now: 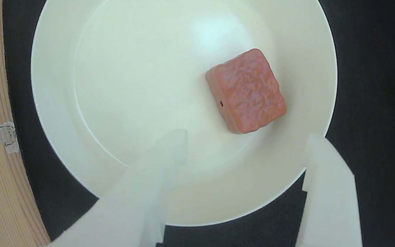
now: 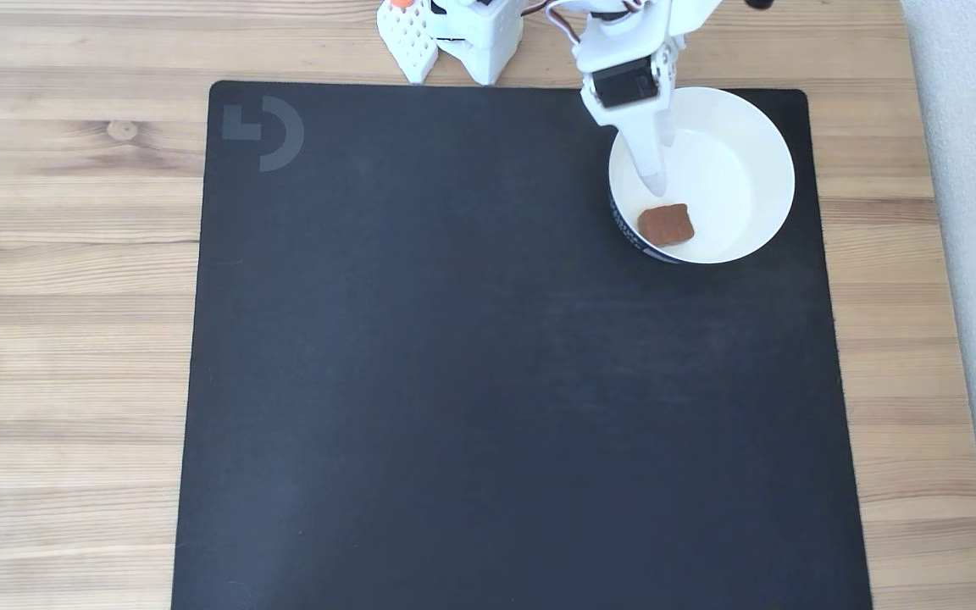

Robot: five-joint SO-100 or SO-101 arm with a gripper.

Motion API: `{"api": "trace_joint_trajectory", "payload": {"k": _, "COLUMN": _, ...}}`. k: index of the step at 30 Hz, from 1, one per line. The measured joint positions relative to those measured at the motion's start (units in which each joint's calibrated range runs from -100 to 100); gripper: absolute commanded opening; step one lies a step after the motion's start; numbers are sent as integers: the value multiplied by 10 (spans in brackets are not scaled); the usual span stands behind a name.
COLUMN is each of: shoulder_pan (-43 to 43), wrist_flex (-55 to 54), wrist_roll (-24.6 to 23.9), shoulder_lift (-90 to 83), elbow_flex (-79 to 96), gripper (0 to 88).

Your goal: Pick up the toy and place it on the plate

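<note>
One toy (image 1: 246, 91) (image 2: 666, 224) lies inside the one plate (image 1: 57, 113) (image 2: 759, 135), which sits on one black mat (image 2: 454, 381), while the tool (image 1: 245, 151) (image 2: 653, 178) hangs above the plate, released and grasping nothing.

Wrist close above plate (image 1: 63, 164), fixed overhead, perhaps farther

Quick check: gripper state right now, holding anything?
Gripper: open, holding nothing; the toy lies free in the plate.
</note>
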Motion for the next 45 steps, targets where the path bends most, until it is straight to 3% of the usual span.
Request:
{"api": "trace_joint_trajectory", "payload": {"k": 3, "shoulder_pan": 2, "wrist_flex": 0, "wrist_roll": 0, "shoulder_lift": 0, "elbow_flex": -15, "gripper": 61}}
{"api": "trace_joint_trajectory", "payload": {"k": 11, "shoulder_pan": 112, "wrist_flex": 1, "wrist_roll": 18, "shoulder_lift": -2, "elbow_flex": -78, "gripper": 49}}
{"api": "trace_joint_trajectory", "payload": {"k": 19, "shoulder_pan": 270, "wrist_flex": 1, "wrist_roll": 135, "shoulder_lift": -37, "elbow_flex": -112, "gripper": 50}}
{"api": "trace_joint_trajectory", "payload": {"k": 21, "shoulder_pan": 361, "wrist_flex": 1, "wrist_roll": 173, "shoulder_lift": -68, "elbow_flex": -112, "gripper": 49}}
{"api": "trace_joint_trajectory", "payload": {"k": 25, "shoulder_pan": 454, "wrist_flex": 0, "wrist_roll": 235, "shoulder_lift": -112, "elbow_flex": -107, "gripper": 44}}
{"api": "trace_joint_trajectory", "payload": {"k": 26, "shoulder_pan": 462, "wrist_flex": 0, "wrist_roll": 262, "shoulder_lift": -124, "elbow_flex": -89, "gripper": 43}}
{"api": "trace_joint_trajectory", "payload": {"k": 30, "shoulder_pan": 477, "wrist_flex": 0, "wrist_roll": 295, "shoulder_lift": -171, "elbow_flex": -26, "gripper": 40}}
{"api": "trace_joint_trajectory", "payload": {"k": 40, "shoulder_pan": 488, "wrist_flex": 1, "wrist_roll": 355, "shoulder_lift": -336, "elbow_flex": 159, "gripper": 23}}
{"api": "trace_joint_trajectory", "payload": {"k": 45, "shoulder_pan": 485, "wrist_flex": 1, "wrist_roll": 360, "shoulder_lift": -379, "elbow_flex": 227, "gripper": 23}}
